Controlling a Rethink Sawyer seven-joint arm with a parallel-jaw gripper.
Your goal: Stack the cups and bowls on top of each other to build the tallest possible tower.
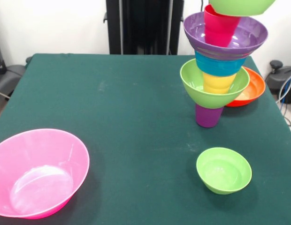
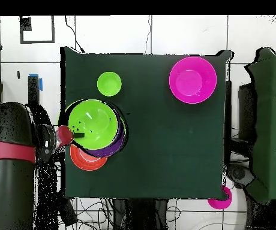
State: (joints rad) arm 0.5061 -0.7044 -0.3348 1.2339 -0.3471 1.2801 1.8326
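The tower stands at the right in the front view. Its base is a purple cup [image 1: 209, 116]. Above it come a lime green bowl [image 1: 213, 86], a yellow-orange cup [image 1: 218, 82], a blue bowl [image 1: 219, 65], a wide purple bowl [image 1: 230, 42], a red cup [image 1: 220, 26] and a lime green top bowl [image 1: 241, 5] cut by the top edge. The gripper does not show in the front view. In the overhead view the gripper [image 2: 74, 134] is at the rim of the top green bowl [image 2: 93, 123]; it grips the bowl.
An orange-red bowl [image 1: 251, 89] sits right behind the tower and touches or nearly touches it. A small lime green bowl [image 1: 224, 169] lies in front of the tower. A large hot pink bowl [image 1: 37, 173] lies at the near left corner. The black and red arm [image 2: 8, 150] reaches in from beside the table.
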